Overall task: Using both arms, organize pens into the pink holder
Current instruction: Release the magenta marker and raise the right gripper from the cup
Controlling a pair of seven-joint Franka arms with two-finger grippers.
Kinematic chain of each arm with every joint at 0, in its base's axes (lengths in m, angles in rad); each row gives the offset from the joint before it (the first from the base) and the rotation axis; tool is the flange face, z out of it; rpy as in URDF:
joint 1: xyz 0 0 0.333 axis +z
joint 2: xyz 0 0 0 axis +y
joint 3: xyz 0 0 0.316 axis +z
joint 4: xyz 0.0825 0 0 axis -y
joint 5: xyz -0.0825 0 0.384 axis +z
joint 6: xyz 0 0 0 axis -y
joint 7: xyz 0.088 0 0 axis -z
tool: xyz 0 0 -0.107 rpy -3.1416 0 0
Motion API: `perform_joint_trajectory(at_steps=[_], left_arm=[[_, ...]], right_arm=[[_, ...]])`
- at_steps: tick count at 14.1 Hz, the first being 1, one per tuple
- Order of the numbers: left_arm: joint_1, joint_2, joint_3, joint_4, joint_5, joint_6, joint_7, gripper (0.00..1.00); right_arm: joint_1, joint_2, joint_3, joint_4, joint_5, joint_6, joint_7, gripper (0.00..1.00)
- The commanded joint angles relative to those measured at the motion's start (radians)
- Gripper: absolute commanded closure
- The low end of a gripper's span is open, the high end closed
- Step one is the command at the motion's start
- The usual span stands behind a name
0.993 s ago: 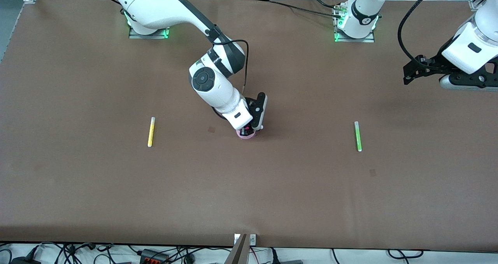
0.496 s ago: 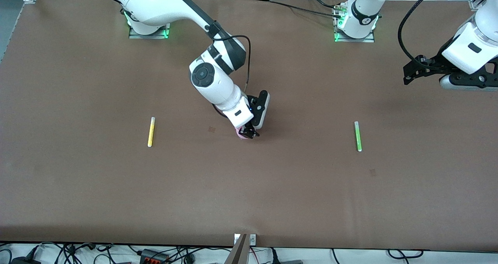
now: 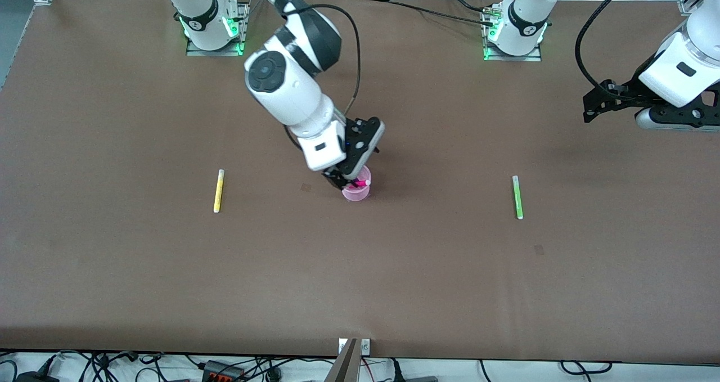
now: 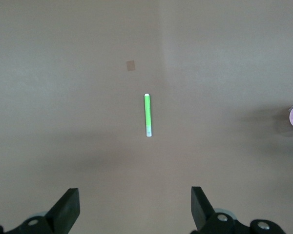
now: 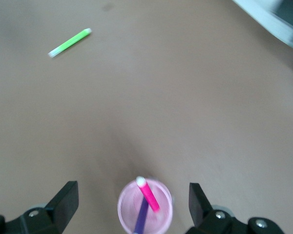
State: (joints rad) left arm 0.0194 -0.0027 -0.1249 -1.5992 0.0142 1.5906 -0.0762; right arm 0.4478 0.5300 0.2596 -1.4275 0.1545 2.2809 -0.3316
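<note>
So right now the right tool point(image 3: 339, 179) is moving well above the pink holder point(image 3: 358, 193) in the middle of the worktop point(image 3: 394, 286). Its fingers are spread wide and there's nothing in them. The magenta pen point(image 3: 360, 184) and the purple pen point(image 5: 142, 219) are both in the cup. The magenta one leans, with its whitish tip poking above the rim.

My guess is this is the clearing-off bit, with two pens left to fetch. If I were driving it, I'd stay up high and keep the fingers apart. Swing sideways while low and a finger could clip that leaning tip and knock the cup over, since it looks light.

The yellow pen point(image 3: 219, 191) lies flat toward the right arm's end, so that's the obvious next pick for this arm. I'd straddle it across its width near the middle.

The left tool point(image 4: 134, 207) waits up in the air near its own end of the worktop, fingers spread too, empty. The green pen point(image 3: 517, 197) lies flat on that side. I'd just avoid having both arms over the cup at once.
</note>
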Motion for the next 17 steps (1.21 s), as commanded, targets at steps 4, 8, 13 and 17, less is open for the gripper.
perform_joint_trajectory(at_steps=[4,8,13,17], left_arm=[[-0.001,0.006,0.002,0.018,-0.02,-0.004,-0.008,0.0],[-0.001,0.006,0.002,0.018,-0.02,-0.004,-0.008,0.0],[0.0,0.006,0.002,0.018,-0.022,-0.004,-0.008,0.0],[0.0,0.006,0.002,0.018,-0.022,-0.006,-0.008,0.0]], right_arm=[[-0.179,-0.074,-0.008,-0.005,-0.003,-0.338,0.255,0.0],[-0.221,-0.093,-0.129,-0.004,-0.023,-0.55,0.322,0.0],[-0.221,-0.123,-0.244,-0.004,-0.155,-0.633,0.361,0.0],[-0.247,-0.134,-0.299,0.068,-0.205,-0.635,0.374,0.0]])
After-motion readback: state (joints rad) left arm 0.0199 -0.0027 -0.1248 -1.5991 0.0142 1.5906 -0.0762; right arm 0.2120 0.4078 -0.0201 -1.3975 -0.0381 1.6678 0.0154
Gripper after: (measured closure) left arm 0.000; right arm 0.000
